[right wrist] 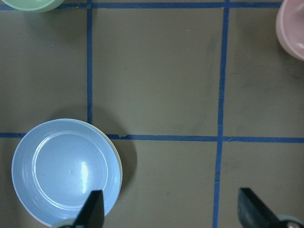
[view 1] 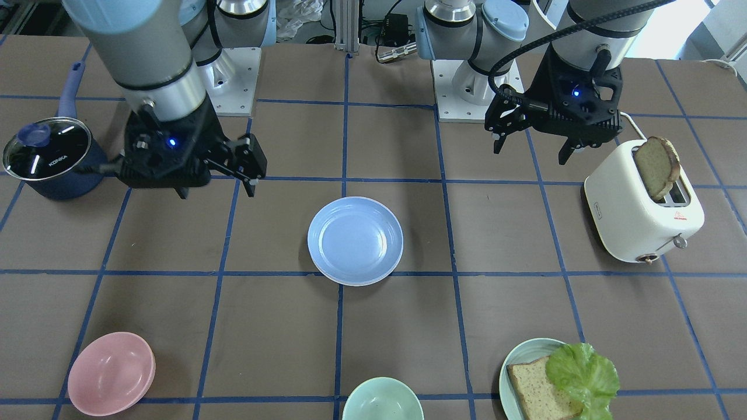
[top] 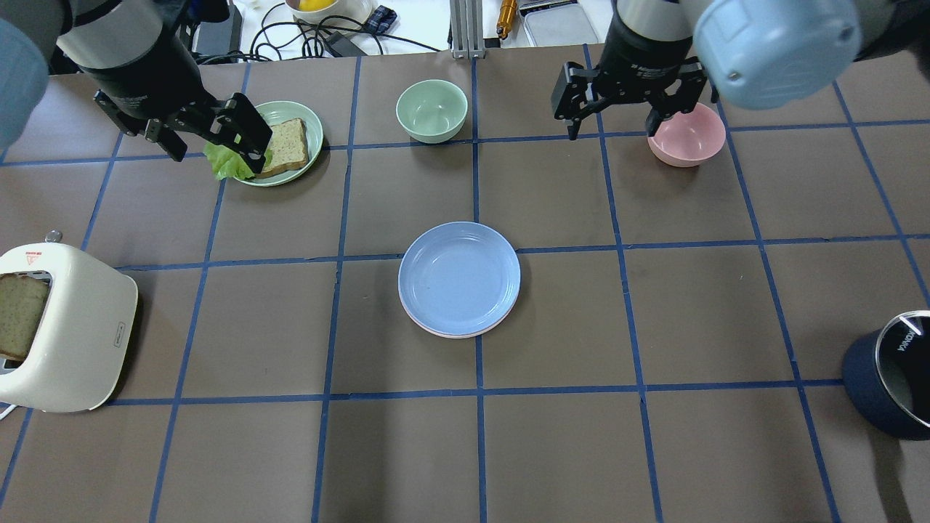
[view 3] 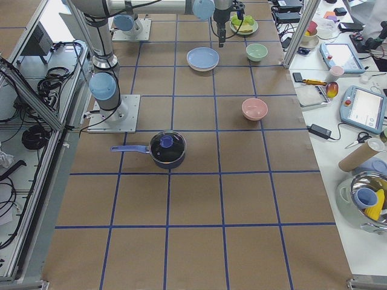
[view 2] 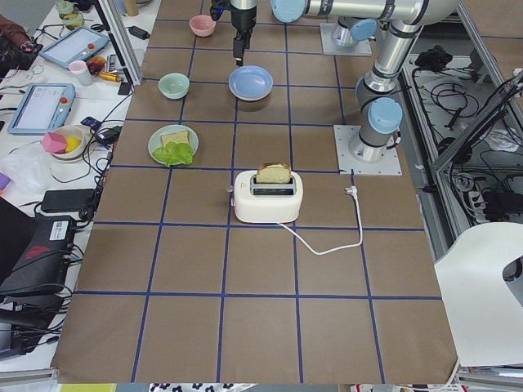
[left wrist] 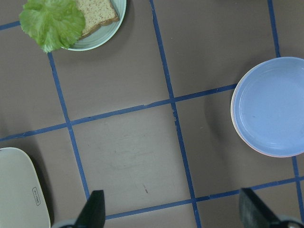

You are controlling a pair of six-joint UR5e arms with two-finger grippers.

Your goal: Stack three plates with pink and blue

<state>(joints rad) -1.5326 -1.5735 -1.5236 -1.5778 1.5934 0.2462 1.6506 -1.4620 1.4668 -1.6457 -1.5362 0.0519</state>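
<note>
The light blue plate (view 1: pixel 355 240) lies on top of a stack at the table's middle, also in the overhead view (top: pixel 459 278) and both wrist views (left wrist: pixel 273 105) (right wrist: pixel 65 171). A pale pink plate rim (top: pixel 454 336) shows under it. I cannot make out the cream-white plate for sure. My left gripper (top: pixel 216 155) (view 1: pixel 532 151) hangs open and empty, high over bare table on the toaster's side, well apart from the stack. My right gripper (top: pixel 612 132) (view 1: pixel 216 191) is open and empty, high over bare table beside the stack.
A white toaster (top: pixel 65 327) with a bread slice stands on my left. A navy pot (top: pixel 890 385) with a glass lid stands on my right. A pink bowl (top: pixel 686 134), a green bowl (top: pixel 431 109) and a teal plate (top: pixel 309 120) with bread and lettuce line the far side.
</note>
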